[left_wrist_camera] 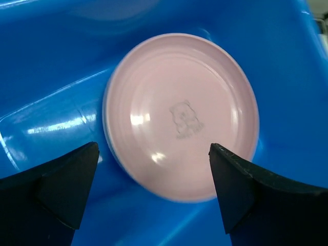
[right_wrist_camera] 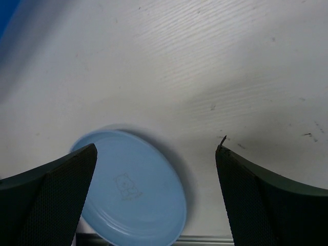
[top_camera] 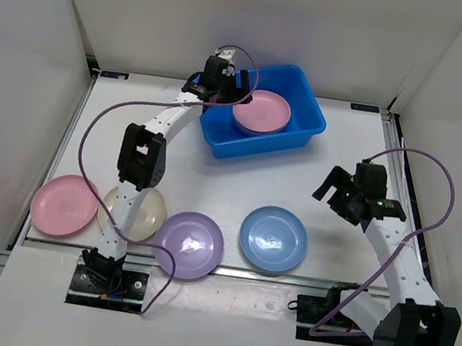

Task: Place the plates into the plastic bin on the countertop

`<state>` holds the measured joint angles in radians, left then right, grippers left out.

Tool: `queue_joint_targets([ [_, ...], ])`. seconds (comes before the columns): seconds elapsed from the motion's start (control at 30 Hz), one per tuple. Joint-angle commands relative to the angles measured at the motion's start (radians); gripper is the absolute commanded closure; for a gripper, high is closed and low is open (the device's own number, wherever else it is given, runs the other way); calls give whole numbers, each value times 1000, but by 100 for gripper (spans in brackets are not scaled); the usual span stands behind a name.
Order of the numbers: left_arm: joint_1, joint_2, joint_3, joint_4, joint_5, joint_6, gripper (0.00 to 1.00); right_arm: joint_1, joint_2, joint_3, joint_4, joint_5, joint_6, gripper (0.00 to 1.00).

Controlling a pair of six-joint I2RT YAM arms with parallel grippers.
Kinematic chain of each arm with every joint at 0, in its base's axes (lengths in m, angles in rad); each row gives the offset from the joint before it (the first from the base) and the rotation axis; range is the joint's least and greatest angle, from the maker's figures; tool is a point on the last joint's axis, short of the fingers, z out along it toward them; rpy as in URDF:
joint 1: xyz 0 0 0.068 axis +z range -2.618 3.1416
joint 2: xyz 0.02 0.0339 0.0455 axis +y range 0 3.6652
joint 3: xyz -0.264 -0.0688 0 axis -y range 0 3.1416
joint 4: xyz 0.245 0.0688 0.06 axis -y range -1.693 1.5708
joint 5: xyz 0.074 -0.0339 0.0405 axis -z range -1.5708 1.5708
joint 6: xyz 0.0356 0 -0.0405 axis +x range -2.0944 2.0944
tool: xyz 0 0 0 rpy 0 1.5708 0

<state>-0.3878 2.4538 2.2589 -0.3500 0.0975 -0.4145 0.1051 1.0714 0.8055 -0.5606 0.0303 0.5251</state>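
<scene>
- While the left gripper [left_wrist_camera: 154, 148] was held over the bright blue rectangular plastic bin [top_camera: 243, 147], its jaws were spread wide.
- A round glossy pink plastic plate [top_camera: 262, 111] was seen inside it, possibly atop another.
- The right gripper [right_wrist_camera: 156, 148] was spread wide, empty, above the flat white countertop [top_camera: 237, 191] near a round blue plate [top_camera: 272, 238].
- Another pink plate [top_camera: 64, 205], a cream plate [top_camera: 150, 210] and a purple plate [top_camera: 190, 245] were ranged beside it.

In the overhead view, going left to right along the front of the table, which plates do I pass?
pink plate → cream plate → purple plate → blue plate
</scene>
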Motion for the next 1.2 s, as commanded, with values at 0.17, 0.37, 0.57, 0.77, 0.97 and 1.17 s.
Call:
queue_joint_targets([
  [0.17, -34, -637, -522, 32, -45, 129, 1, 30, -41, -152, 27, -181, -22, 1],
  [0.37, -54, -1024, -1053, 49, -85, 46, 1, 73, -41, -265, 60, -214, -4, 2],
  [0.57, -60, -1328, -1360, -6, -85, -53, 1, 113, 33, -333, 143, -208, 3, 17],
  [0.77, -60, -1420, -1411, -122, -203, -93, 1, 153, 85, -348, 205, -175, 27, 52],
  [0.97, -60, -1405, -1375, -144, -217, -70, 1, 153, 95, -302, 186, -126, 36, 100],
  [1.17, -57, -1368, -1322, -159, -260, -47, 1, 160, 9, -123, 73, -52, -16, 100],
])
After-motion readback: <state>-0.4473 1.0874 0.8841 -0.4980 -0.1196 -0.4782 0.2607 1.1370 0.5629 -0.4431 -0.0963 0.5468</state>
